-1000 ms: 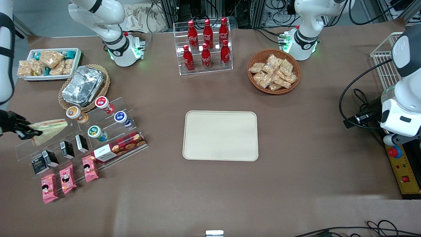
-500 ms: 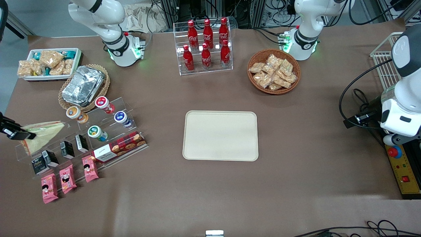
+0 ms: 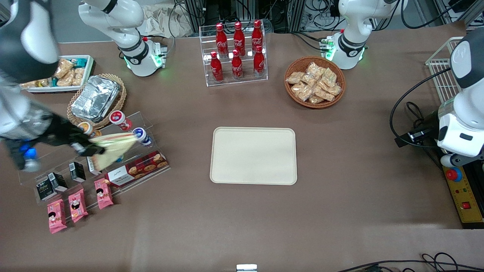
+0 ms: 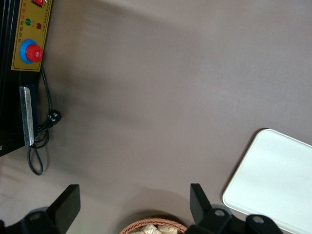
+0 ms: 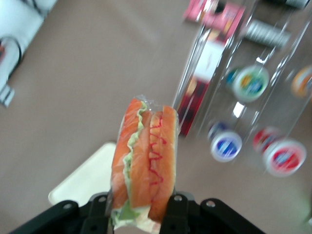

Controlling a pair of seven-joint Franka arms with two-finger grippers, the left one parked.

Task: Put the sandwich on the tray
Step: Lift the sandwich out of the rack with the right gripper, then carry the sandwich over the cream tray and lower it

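Observation:
My right gripper is shut on the clear-wrapped sandwich and holds it in the air above the clear acrylic snack stand, toward the working arm's end of the table. In the right wrist view the sandwich sticks out from between the black fingers, with orange, green and red filling stripes along its edge. The cream-beige tray lies flat and bare at the table's middle, well apart from the gripper; a corner of it shows in the right wrist view and in the left wrist view.
The stand holds small cups, black cartons and a cookie box; pink snack packets lie nearer the camera. A foil container in a wicker basket, a white snack tray, a cola rack and a round snack basket stand farther back.
The gripper has carried the sandwich from the stand's end nearest the working arm toward the tray, now over the stand. The arm has swung into view.

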